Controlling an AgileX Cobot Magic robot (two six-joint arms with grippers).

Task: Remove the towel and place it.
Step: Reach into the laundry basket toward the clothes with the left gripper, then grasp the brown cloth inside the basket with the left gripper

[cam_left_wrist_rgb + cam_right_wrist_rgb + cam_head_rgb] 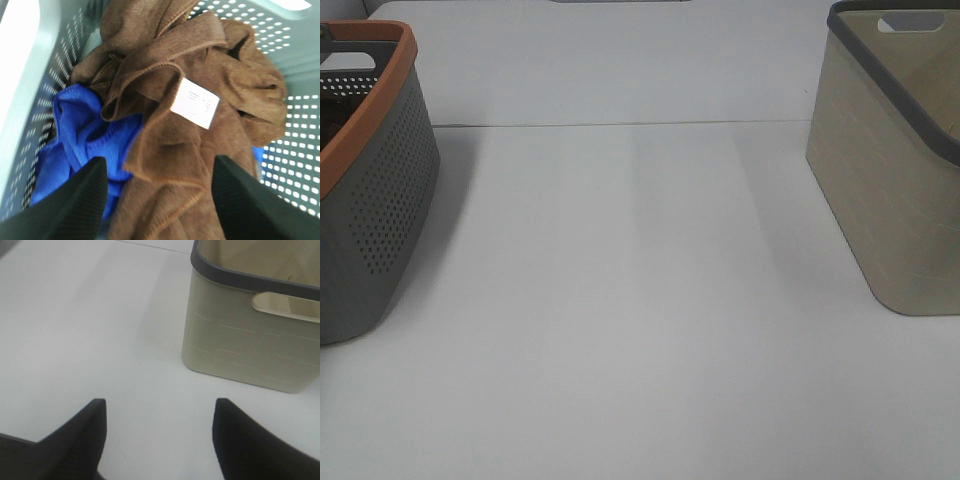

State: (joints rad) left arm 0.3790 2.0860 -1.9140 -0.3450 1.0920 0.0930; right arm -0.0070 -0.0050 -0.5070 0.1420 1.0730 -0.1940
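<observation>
The dark brown towel (190, 135) lies crumpled inside the grey perforated basket (295, 115), its white tag (195, 103) facing up, partly over a blue cloth (85, 135). My left gripper (160, 170) is open just above the towel, one finger over the blue cloth, the other over the brown fabric. My right gripper (160, 412) is open and empty above the bare white table, next to the beige basket (250, 345). In the exterior high view neither gripper shows; the grey basket with the orange rim (380, 200) stands at the left, the beige basket (890, 190) at the right.
The white table (640, 300) stretches between the two baskets. A seam line (620, 125) crosses it at the back. The beige basket has a dark grey rim (235, 275) and a handle cutout (285, 307).
</observation>
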